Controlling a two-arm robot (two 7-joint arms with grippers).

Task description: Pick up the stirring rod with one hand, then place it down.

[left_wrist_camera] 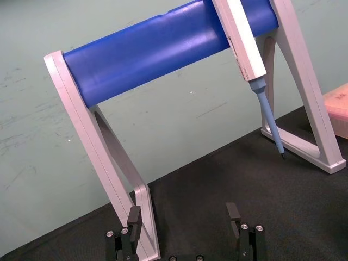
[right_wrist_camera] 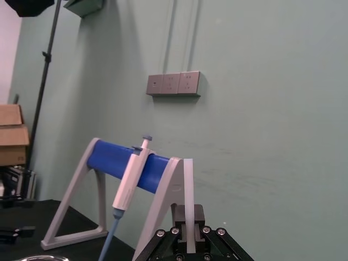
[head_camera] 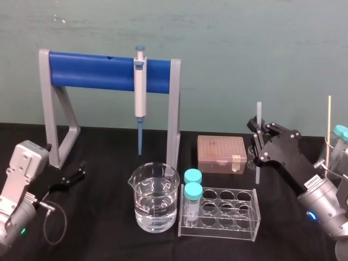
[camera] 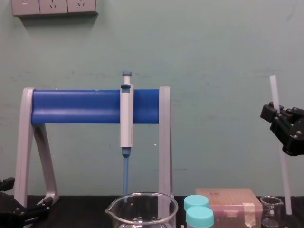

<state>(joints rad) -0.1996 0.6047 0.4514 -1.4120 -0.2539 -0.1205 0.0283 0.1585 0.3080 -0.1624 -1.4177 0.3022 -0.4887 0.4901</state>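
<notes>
Right gripper (head_camera: 259, 137) clamped on the stirring rod (head_camera: 259, 111) — held upright near the right edge of the tabletop (head_camera: 109, 157), just beside a small beaker (camera: 271, 208) (left gripper (head_camera: 73, 176) parked, fingers spread, at the left edge)

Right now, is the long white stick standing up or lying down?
Standing up: the stirring rod is near vertical, pinched in the right gripper beside the small beaker. The left gripper is open, far left.
</notes>
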